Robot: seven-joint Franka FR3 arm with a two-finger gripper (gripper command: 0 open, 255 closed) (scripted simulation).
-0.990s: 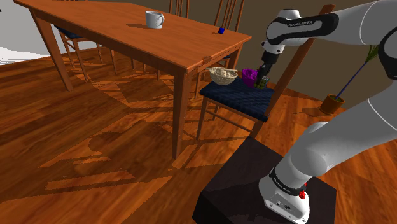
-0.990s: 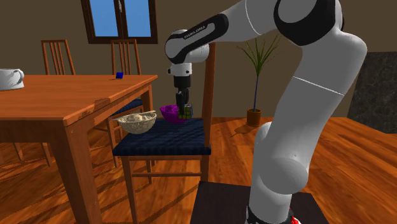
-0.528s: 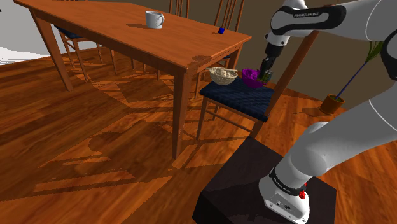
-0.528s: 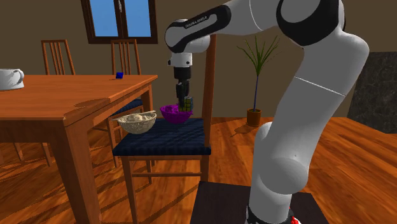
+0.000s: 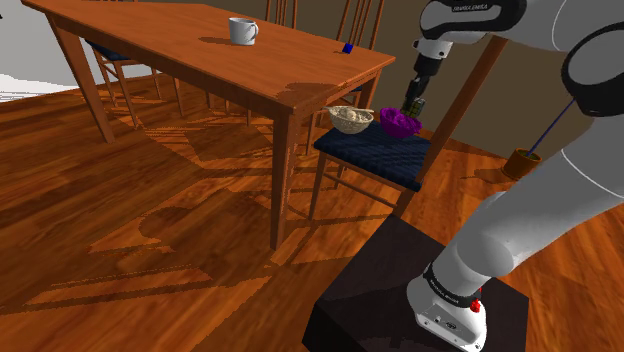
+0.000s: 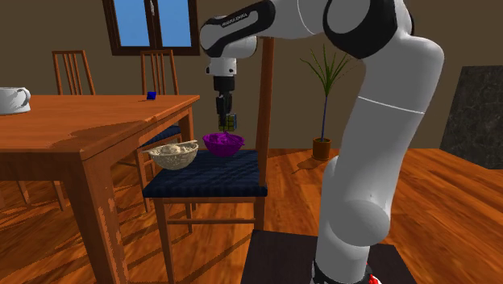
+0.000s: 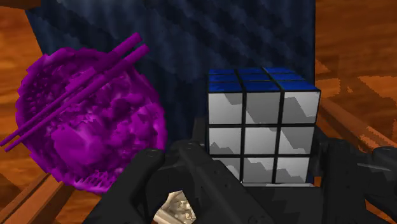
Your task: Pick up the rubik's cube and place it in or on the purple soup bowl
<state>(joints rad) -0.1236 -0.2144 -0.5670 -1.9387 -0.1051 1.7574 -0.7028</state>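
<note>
Showing the rubik's cube point(image 7: 262, 124) pinched between the jaws, which press on two of its opposite side faces, we see it hang clear of the dark blue chair seat point(image 6: 205, 173). It sits beside the purple soup bowl point(image 6: 222, 144), seemingly toward the side nearer the chair back. We judge the cube to be light and rigid, so a firm squeeze should not deform it. Its flat, parallel faces suit the jaws well, though their smooth look suggests it could slip or pivot if taken near a corner. We would take hold at mid-height, across the centre tiles, to keep its layers from twisting. Two purple sticks point(image 7: 102, 70) lie across the bowl, so we expect the cube may settle tilted.
</note>
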